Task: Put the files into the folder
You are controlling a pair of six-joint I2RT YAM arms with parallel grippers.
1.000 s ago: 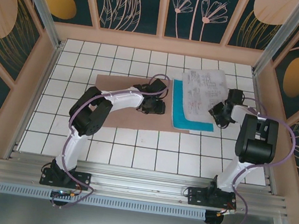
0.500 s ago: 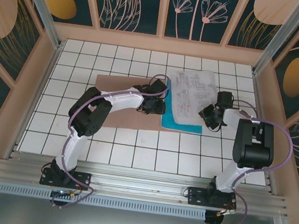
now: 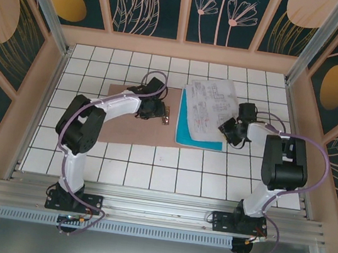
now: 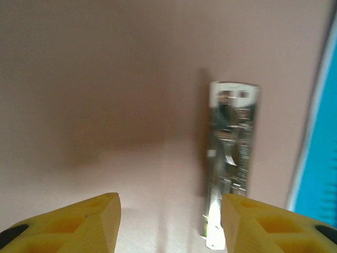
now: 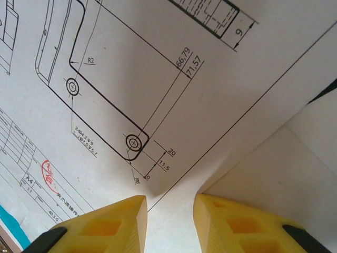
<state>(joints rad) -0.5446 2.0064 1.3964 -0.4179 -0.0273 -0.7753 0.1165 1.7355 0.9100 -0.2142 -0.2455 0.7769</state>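
Easily snags the sheets (image 3: 210, 104) on the folder (image 3: 124, 129) 's metal clip (image 4: 231, 158); shows left hand (image 4: 169, 211) released, empty; cannot tell right hand (image 5: 169, 208) 's grip.

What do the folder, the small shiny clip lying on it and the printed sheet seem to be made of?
The folder looks like matte kraft card: an even pinkish-brown with no shine. The clip seems to be polished metal: it is silver with mirror-like reflections. The printed sheet is probably thin plain paper: white and matte, with black line drawings.
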